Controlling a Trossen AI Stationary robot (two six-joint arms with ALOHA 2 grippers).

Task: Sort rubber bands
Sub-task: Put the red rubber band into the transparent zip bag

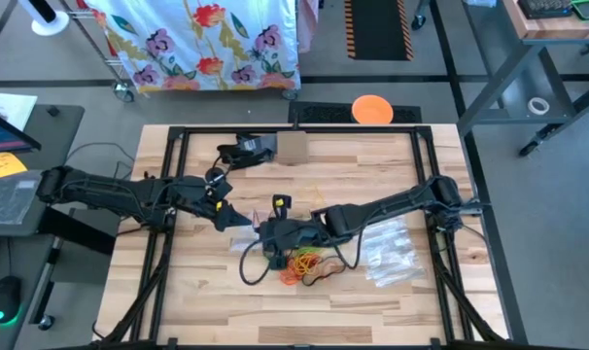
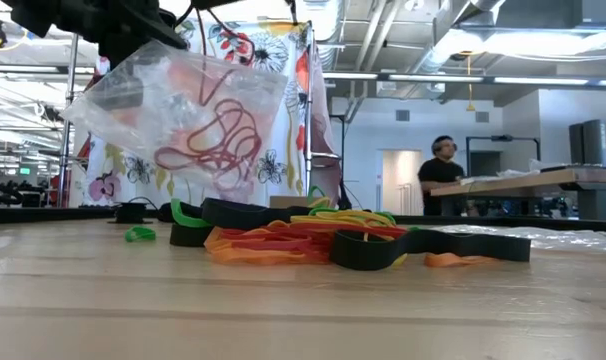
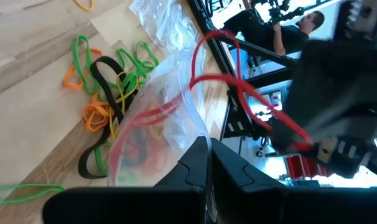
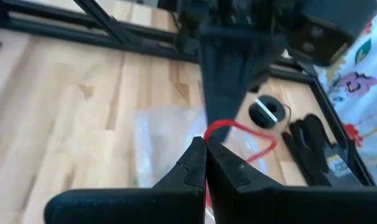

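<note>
A pile of rubber bands (image 1: 304, 262) in red, orange, yellow, green and black lies on the wooden table, near the middle; it also shows in the low view (image 2: 313, 240). My left gripper (image 1: 238, 222) is shut on a clear plastic bag (image 2: 183, 100) with red bands inside, which hangs above the table. Just right of it, my right gripper (image 1: 267, 233) is shut on one red rubber band (image 4: 238, 127). That band stretches in a loop between the bag's open top and the right fingers (image 3: 251, 93). My left gripper pinches the clear bag's upper edge (image 3: 198, 134) between its two fingers, coming from the table's left and slanting a little downward. The bag hangs below the fingers, clear of the table, its mouth gaping beside them. My right gripper pinches one end of the red band's loop (image 4: 208, 132) between its fingertips, coming from the table's right and slanting down. The rest of the loop (image 4: 266, 142) reaches out ahead of the fingers toward the bag, lifted off the table.
A stack of clear zip bags (image 1: 387, 255) lies right of the pile. A small cardboard box (image 1: 293, 146) and a black device (image 1: 246, 148) sit at the far edge. A stray green band (image 2: 140, 234) lies left of the pile. A person (image 2: 443, 160) stands far behind the table.
</note>
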